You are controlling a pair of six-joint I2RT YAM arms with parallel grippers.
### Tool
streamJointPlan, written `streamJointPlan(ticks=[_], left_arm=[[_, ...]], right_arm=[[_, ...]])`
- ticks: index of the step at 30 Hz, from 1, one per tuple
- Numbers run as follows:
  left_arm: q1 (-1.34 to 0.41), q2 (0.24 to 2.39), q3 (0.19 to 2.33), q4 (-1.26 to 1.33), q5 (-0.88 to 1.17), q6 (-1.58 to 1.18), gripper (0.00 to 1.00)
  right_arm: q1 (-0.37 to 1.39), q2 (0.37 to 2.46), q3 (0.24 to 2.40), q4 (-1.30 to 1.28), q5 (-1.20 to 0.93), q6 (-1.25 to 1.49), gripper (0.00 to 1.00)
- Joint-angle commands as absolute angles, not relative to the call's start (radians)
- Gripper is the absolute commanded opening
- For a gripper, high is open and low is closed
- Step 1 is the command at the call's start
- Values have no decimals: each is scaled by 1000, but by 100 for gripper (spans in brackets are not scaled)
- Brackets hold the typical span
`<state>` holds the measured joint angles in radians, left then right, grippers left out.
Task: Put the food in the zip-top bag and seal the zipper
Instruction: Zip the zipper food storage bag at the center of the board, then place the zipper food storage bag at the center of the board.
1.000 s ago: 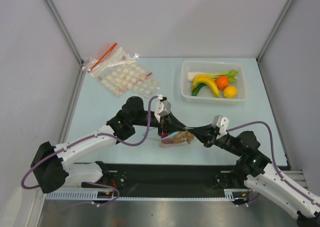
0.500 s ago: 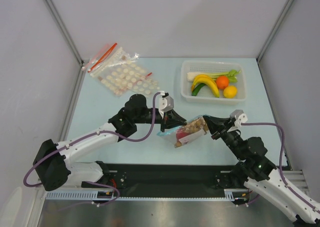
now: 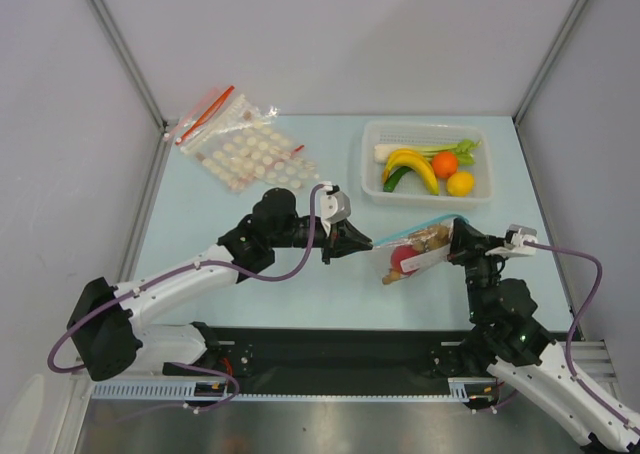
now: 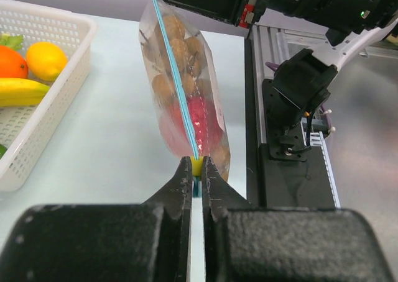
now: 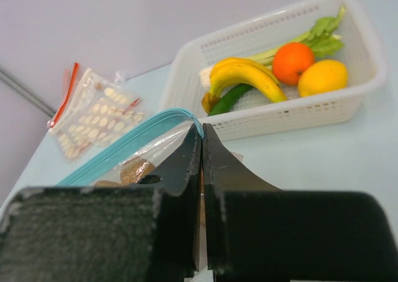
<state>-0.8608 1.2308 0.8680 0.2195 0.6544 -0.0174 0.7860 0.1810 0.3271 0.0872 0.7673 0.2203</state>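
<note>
The zip-top bag [image 3: 408, 259] is stretched between the two arms, just in front of the white basket [image 3: 425, 196]. Whether its underside touches the tabletop [image 3: 220, 244] cannot be told. The left gripper [image 4: 196, 165] has its jaws clamped narrow on the near end of the zipper [image 4: 176, 86], pinching a small yellow-green piece that cannot be identified. The right gripper [image 5: 202, 135] has its jaws pressed together on the bag's opposite top corner, and they hide most of the bag in its own wrist view. The food [image 4: 173, 46] lies inside, the tan fruits mostly toward the right gripper's end and the red fruit [image 4: 194, 117] nearer the left. How far the zipper is sealed cannot be made out.
</note>
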Motion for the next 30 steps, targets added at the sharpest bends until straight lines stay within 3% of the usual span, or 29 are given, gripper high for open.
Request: streamJointPlan(ticks=[1,9,14,25,30], left_arm=[[-854,1229,910,189,660,-2,0],[-851,1233,917,166,614,-3,0],[-813,1247,913,166,542,-57,0],[-707,1420,972,160,385,-104,0],[-628,1488,977,207,321,-169,1]], right_arm=[[762,167,337,89,1072,304,0],[755,160,339,49,1147,371,0],[741,190,308,145,1036,330,0],[693,622,328,350,832,327,0],[638,727,330,422,759,379,0]])
